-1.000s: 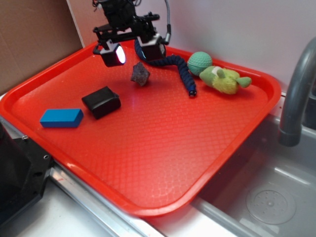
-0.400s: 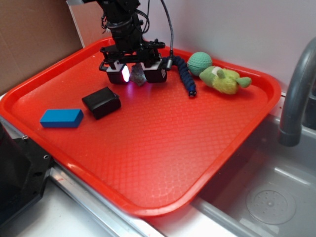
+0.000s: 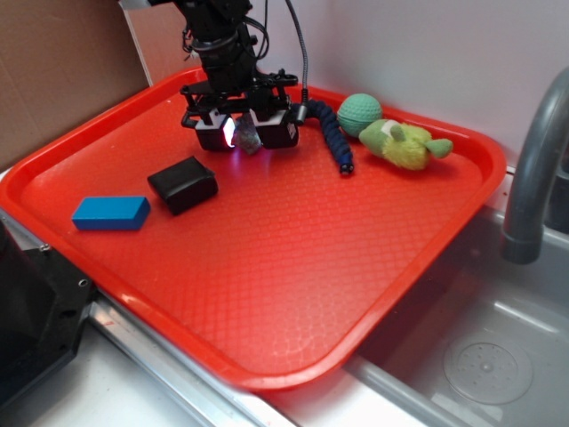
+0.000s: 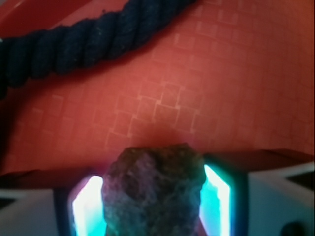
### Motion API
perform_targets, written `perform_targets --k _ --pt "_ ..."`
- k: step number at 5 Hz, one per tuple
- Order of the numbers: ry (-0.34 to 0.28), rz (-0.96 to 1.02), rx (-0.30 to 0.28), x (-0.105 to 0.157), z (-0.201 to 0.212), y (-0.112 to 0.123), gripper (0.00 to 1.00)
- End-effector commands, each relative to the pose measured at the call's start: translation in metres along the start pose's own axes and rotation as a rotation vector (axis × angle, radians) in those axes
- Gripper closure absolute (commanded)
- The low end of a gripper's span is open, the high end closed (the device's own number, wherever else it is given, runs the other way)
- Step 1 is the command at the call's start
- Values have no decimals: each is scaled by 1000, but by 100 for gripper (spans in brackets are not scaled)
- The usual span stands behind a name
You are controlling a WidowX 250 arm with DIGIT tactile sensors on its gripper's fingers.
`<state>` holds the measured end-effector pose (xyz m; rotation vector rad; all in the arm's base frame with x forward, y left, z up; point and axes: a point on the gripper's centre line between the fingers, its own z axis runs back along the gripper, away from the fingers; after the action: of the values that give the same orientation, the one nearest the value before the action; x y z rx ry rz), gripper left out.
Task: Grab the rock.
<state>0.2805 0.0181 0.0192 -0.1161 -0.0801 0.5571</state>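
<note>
Since second ago, black tool (image 3: 246, 132) having dropped onto red plastic tray (image 3: 293, 267), now gripping small jagged grey-brown rock (image 3: 247, 140) (image 4: 155, 191); dark blue rope (image 3: 333, 129) lying just beside.

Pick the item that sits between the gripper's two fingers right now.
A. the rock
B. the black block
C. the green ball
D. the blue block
A: the wrist view shows the rock filling the gap between the two lit pads, and the exterior view shows the gripper down around it at the back of the red tray, apart from the other items.
</note>
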Motion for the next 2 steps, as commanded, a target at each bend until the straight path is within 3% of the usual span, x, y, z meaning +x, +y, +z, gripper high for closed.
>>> perform_targets --k 1,2 --pt "-114 -66 -87 -3 89 15 100" --pt "-64 -138 -96 -10 139 11 100"
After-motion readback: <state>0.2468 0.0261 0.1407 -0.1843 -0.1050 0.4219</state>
